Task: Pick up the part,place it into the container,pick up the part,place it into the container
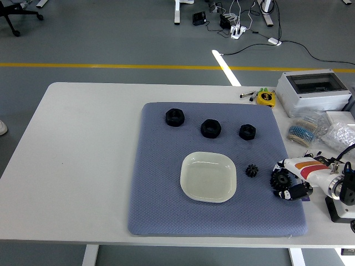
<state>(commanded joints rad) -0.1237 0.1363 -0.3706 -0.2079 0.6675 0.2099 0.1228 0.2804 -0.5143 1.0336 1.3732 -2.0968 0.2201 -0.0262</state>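
Note:
On the blue-grey mat [161,210] stands a shallow cream dish [208,177], with nothing in it. Right of it lie a small black gear [252,170] and a larger black gear [280,178]. My right hand [288,180], white with black fingertips, comes in from the right and has its fingers and thumb closed around the larger gear, which still rests on the mat. Three black hex nuts [175,117], [210,128], [247,132] lie in a row further back. My left hand is out of view.
A grey electrical box [314,91], a yellow tape measure [265,98], pens and plastic bags of small parts [304,132] lie on the table's right side. The white table [83,160] stretches left of the mat.

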